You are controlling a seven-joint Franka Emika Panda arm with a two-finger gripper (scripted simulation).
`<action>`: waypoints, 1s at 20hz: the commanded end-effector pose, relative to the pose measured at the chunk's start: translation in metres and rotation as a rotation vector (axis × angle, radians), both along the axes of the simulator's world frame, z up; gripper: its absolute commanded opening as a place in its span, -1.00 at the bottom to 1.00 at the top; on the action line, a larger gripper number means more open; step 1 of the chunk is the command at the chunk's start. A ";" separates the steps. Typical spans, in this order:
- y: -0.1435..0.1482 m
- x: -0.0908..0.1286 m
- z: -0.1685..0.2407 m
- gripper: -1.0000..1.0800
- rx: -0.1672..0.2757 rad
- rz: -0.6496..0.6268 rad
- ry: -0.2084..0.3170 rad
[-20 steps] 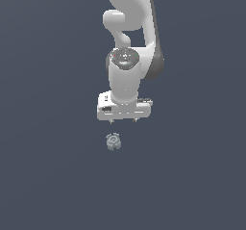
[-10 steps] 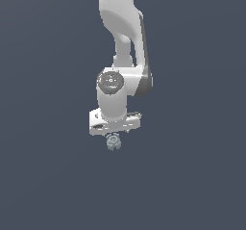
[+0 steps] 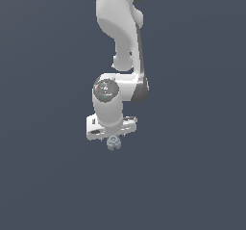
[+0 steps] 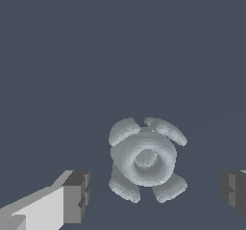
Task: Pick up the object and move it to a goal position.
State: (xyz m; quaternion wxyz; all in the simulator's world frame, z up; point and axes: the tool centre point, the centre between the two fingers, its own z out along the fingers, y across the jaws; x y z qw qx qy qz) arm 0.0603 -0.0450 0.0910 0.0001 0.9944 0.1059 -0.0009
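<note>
A small round grey gear (image 4: 145, 159) lies flat on the counter (image 3: 192, 176), hole facing up. The tool (image 4: 153, 195) hovers spread wide, its fingers (image 4: 77, 196) straddling the gear without touching.

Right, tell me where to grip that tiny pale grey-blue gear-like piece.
Grip the tiny pale grey-blue gear-like piece across its round body, coming straight down from above. It lies flat, and the open claw already has a finger on either side of it.

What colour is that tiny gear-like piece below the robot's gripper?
Pale grey-blue all over; the gear-like piece shows best in the wrist view.
</note>
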 end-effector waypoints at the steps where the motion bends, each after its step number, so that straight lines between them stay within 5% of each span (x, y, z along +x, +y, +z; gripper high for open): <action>1: 0.000 0.000 -0.001 0.92 0.000 0.001 0.000; 17: 0.000 0.001 -0.050 0.92 0.000 0.004 -0.002; 18: 0.000 0.001 -0.050 -1.00 0.000 0.004 -0.002; 20: 0.000 0.001 -0.050 -1.00 0.000 0.004 -0.002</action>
